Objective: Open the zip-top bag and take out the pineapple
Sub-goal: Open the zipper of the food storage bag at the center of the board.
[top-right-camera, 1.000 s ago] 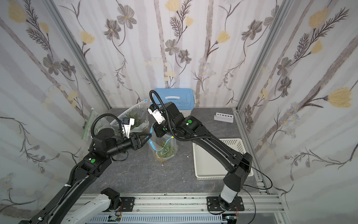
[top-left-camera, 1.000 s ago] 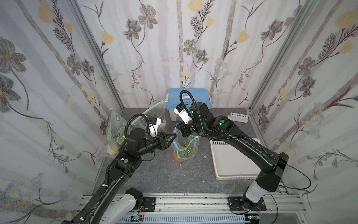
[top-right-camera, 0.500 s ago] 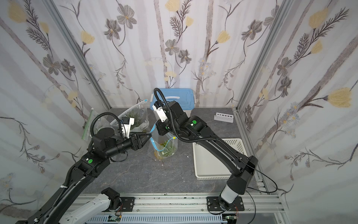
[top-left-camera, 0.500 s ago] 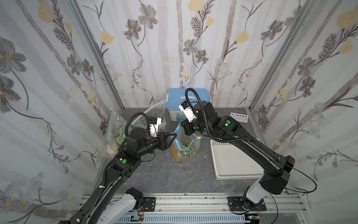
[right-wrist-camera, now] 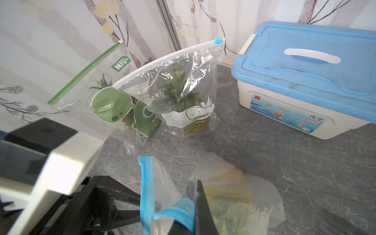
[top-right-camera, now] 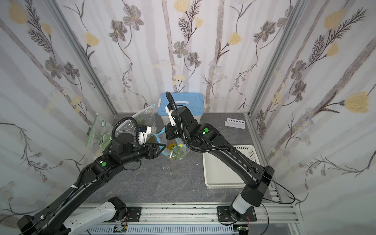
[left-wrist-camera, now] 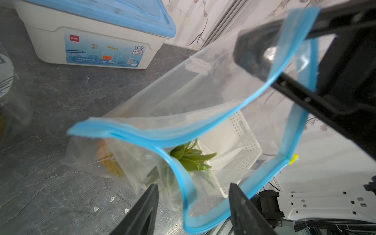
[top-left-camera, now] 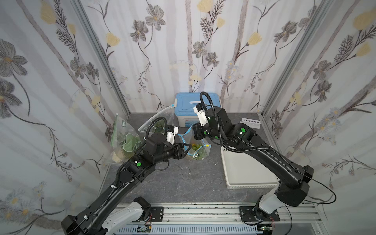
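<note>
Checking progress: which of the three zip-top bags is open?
The blue-rimmed bag in the middle: its mouth gapes, while the green-zipper bag and white-zipper bag are zipped shut.

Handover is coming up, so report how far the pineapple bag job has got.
Done: the zip-top bag gapes unzipped. In hand: the right hand pinches its blue rim, the left hand open at the mouth. Left: the pineapple sits inside, not yet pulled out.
</note>
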Robot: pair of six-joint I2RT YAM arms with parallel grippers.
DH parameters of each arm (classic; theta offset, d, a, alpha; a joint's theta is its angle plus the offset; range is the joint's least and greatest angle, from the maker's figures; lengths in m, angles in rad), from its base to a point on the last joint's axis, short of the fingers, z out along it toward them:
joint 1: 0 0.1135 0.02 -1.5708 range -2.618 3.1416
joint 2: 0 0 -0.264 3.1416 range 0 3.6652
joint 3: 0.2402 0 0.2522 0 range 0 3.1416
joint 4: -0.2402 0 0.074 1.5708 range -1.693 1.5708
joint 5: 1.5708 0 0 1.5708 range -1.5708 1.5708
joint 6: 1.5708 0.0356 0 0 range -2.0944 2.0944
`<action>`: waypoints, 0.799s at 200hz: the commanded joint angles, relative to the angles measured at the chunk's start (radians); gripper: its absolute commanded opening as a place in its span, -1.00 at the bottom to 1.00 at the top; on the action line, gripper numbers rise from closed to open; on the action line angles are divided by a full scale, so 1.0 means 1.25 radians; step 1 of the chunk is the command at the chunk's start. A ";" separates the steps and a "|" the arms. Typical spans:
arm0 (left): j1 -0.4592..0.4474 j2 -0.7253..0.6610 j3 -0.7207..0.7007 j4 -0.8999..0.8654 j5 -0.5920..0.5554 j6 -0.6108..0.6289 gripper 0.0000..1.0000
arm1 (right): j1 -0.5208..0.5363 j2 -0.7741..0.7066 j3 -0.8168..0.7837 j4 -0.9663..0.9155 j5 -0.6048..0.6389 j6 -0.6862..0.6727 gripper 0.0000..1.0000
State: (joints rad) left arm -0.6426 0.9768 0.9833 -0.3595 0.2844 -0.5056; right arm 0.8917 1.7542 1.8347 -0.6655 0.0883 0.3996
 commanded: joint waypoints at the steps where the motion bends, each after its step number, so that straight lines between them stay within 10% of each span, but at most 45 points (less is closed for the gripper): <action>1: -0.007 0.021 -0.002 -0.001 -0.068 -0.005 0.15 | 0.002 -0.007 0.002 0.086 0.020 0.020 -1.00; 41: -0.009 0.015 -0.023 0.036 -0.098 0.008 -1.00 | 0.002 -0.028 -0.027 0.087 0.035 0.029 -1.00; 104: -0.009 0.002 0.069 -0.002 -0.100 0.096 -1.00 | -0.003 -0.104 -0.185 0.093 0.071 0.077 -1.00; 160: -0.009 0.100 0.162 -0.029 -0.066 0.132 -1.00 | -0.001 -0.191 -0.223 0.042 0.060 0.065 -0.34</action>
State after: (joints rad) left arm -0.6537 1.0725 1.1683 -0.4297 0.1852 -0.3771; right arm 0.8886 1.5635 1.5551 -0.6308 0.1524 0.4770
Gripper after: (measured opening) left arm 0.052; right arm 0.285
